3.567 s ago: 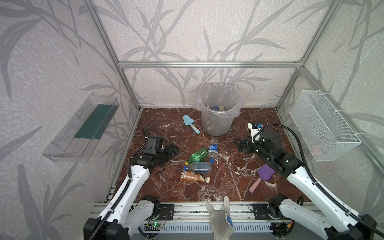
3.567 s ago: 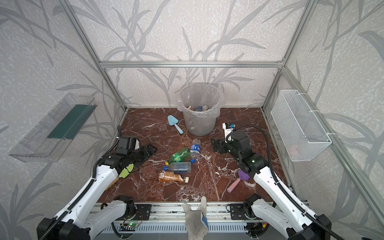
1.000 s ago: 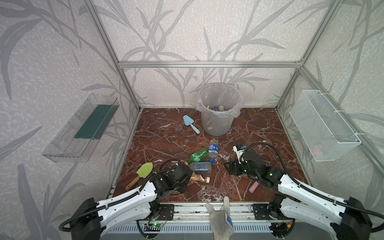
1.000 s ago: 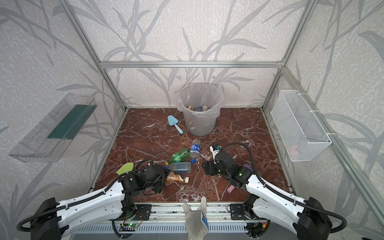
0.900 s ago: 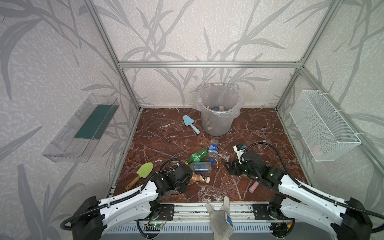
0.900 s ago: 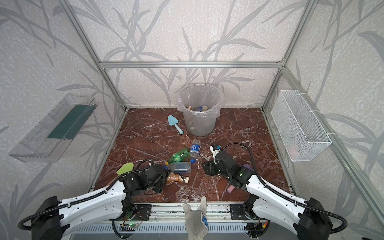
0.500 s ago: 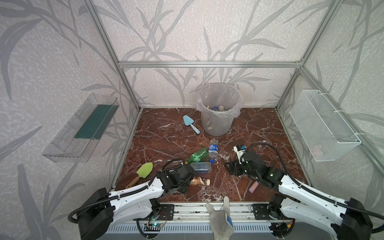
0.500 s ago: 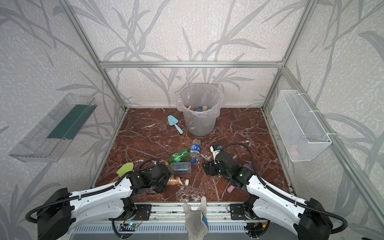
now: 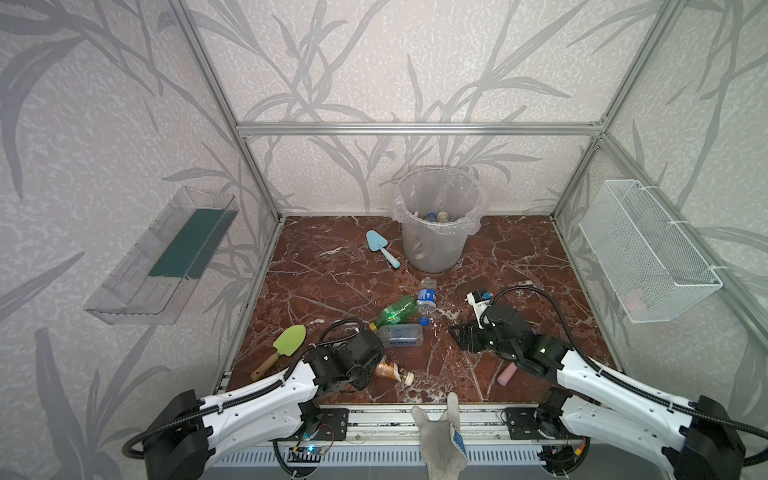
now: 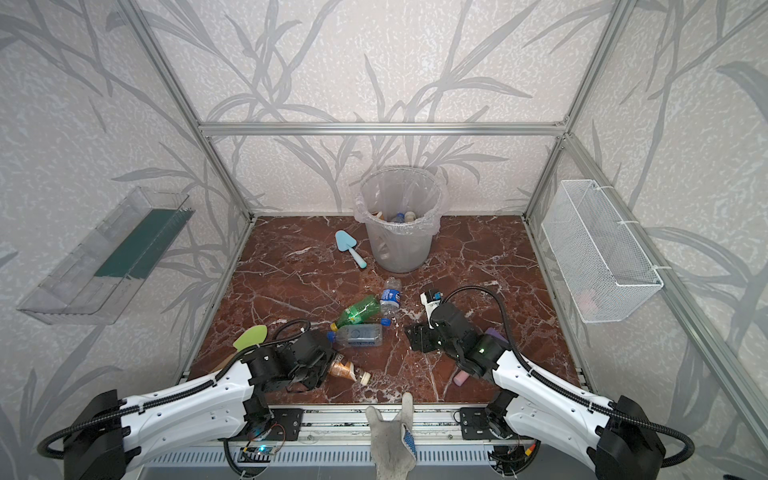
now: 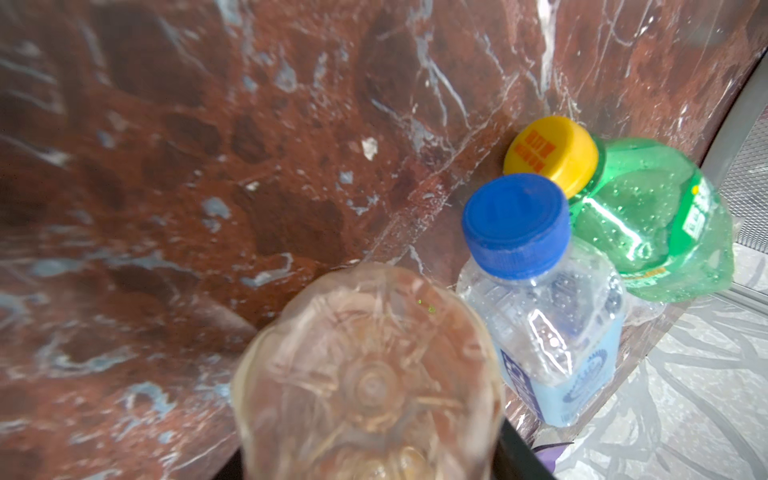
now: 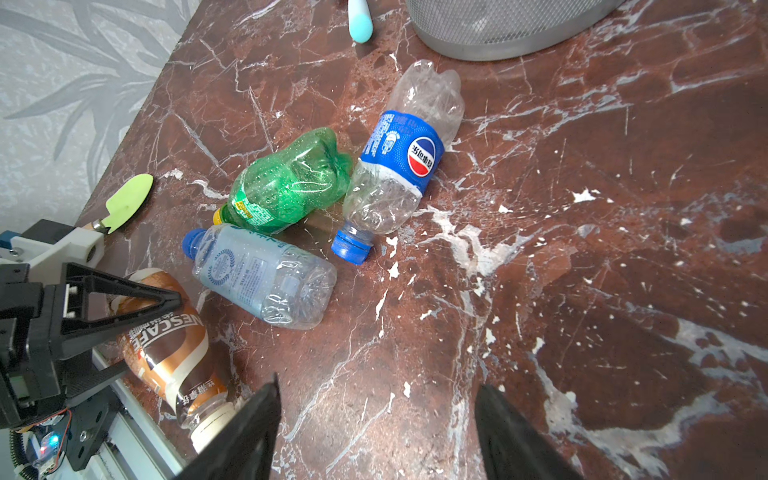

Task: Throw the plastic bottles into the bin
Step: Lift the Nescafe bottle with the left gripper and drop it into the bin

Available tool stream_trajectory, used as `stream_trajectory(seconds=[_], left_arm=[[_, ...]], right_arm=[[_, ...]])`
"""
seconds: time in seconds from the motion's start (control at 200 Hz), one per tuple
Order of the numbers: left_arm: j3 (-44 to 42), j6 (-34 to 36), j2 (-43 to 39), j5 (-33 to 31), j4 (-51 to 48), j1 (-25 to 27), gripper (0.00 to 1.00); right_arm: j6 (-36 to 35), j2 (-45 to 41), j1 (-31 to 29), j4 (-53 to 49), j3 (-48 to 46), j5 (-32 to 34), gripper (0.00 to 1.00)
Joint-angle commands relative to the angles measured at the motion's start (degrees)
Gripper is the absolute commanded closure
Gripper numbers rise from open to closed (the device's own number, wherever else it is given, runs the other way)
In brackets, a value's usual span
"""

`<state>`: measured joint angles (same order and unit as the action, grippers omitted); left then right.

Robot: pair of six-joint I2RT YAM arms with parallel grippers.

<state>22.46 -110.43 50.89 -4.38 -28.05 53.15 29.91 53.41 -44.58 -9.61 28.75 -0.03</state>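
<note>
- Where the left arm (image 9: 266, 386) lies low along the front of the table (image 9: 332, 266), we find the left fingers (image 12: 164, 300) clamped on the base end of the brown bottle (image 12: 174, 349) — one finger on either side, as the right wrist view shows.
- We see the brown bottle lying on its side near the table's front edge, its pale cap pointing away from the left arm.
- Just beyond it we count three more bottles on their sides in a loose cluster: a clear bottle with a blue cap (image 9: 401, 336), a green bottle (image 9: 395, 309) with a yellow cap, and a clear bottle with a blue label (image 9: 427, 295) — the green one lies against both of the others.
- We find the right fingers (image 12: 253, 432) standing apart with nothing between them, low over bare table to the right of that cluster.
- We see the bin (image 9: 432, 249) upright at the back of the table, well apart from both sets of fingers, and we can make out a few bottles inside it.
- We also note a light-blue trowel (image 9: 380, 247) just beside the bin and a green spade (image 9: 289, 340) near the left arm.
</note>
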Motion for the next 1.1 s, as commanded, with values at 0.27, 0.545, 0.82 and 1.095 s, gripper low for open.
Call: stream_trajectory(seconds=[0.27,0.545,0.82,1.095], left_arm=[[-3.5,6.58,-14.54,-6.9,-10.71,0.03,0.56],[-2.41,15.65,-19.53,-9.28,-9.44,-0.92,0.58],[7.08,31.48,-13.72,-8.62,-5.29,-5.68,0.57],[28.38,52.05,2.37,2.18,1.15,-17.68,0.56]], right_arm=[[-0.58,1.37,-0.33,1.61,-0.08,-0.12,0.27],[-0.56,0.94,-0.33,0.33,-0.45,0.19,0.27],[-1.0,-2.43,-0.33,-3.06,-1.34,2.47,0.27],[-1.61,-8.13,-0.25,-7.56,-1.78,4.98,0.27]])
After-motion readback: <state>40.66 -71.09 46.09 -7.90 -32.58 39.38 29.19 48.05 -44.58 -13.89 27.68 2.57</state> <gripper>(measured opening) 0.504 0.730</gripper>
